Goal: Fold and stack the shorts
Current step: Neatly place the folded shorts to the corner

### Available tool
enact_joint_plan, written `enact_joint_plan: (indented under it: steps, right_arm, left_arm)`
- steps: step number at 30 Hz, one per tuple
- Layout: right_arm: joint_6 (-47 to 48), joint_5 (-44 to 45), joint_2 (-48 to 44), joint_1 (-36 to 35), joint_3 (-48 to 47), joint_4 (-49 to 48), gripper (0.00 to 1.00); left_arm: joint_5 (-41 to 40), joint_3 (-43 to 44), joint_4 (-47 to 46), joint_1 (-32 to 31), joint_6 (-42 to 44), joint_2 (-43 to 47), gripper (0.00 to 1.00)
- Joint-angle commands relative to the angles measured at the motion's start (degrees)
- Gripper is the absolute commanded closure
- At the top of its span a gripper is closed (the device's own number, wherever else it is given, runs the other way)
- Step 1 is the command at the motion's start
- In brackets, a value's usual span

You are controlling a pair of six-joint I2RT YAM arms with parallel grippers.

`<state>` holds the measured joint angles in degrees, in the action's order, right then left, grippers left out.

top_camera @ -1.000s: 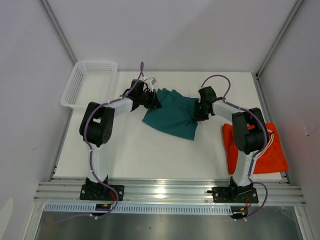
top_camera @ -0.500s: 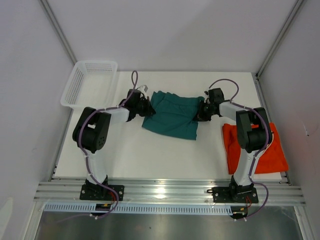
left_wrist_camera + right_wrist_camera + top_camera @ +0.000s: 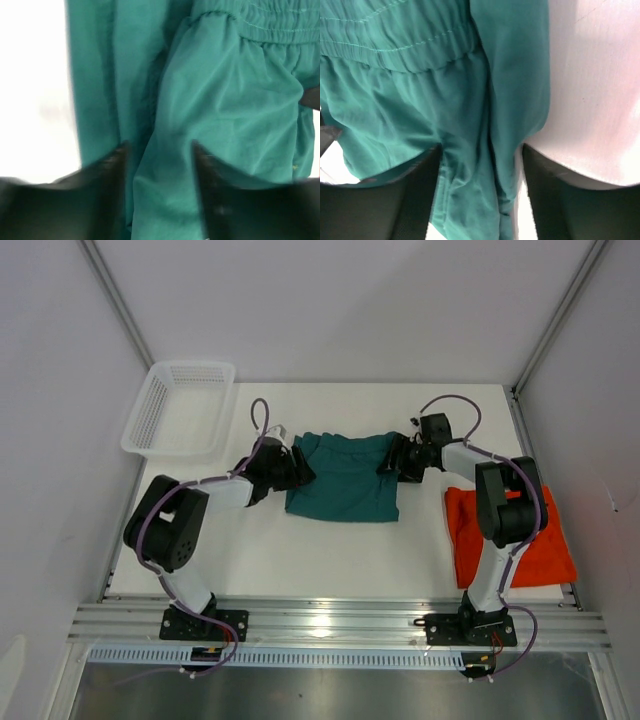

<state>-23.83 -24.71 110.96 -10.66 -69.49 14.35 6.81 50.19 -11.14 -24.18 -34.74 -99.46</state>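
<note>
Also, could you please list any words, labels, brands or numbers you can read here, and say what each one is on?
No text can be read in any view.
Teal shorts: a tiny pale mark near one edge in the left wrist view, too small to read.
Orange shorts and basket: no print shows.

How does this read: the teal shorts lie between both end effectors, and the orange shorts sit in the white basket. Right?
One slip: the orange shorts are not in the white basket. The top external view shows them on the table at near right, beside the right arm. The teal shorts do lie between the left end effector and right end effector.
</note>
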Motion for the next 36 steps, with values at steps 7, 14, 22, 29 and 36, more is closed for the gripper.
enact_joint_plan:
  steps: [7,14,22,29,36]
  right_arm:
    - [0.28,-2.09,-3.82,2.30,0.67,-1.60,0.24]
    - [0.19,-3.06,-3.03,2.83,1.73,-2.57,0.29]
    - [0.19,-4.03,-2.85,2.66,2.17,-3.19,0.35]
    - [0.46,-2.98,-2.50,0.99,1.82,-2.66,0.41]
    - [-0.07,-2.01,-1.97,0.11,1.56,-3.01,0.50]
  left_arm:
    - [-1.81,3.24,5.86,2.73,0.55,6.82,0.10]
    - [2.24,8.51,9.29,5.11,4.76,1.47,0.06]
    - [4.97,9.66,7.71,5.11,5.56,-5.30,0.01]
    - [3.73,9.66,8.15,5.11,6.18,-7.15,0.01]
    - [7.69,9.75,4.72,4.06,6.09,-9.87,0.14]
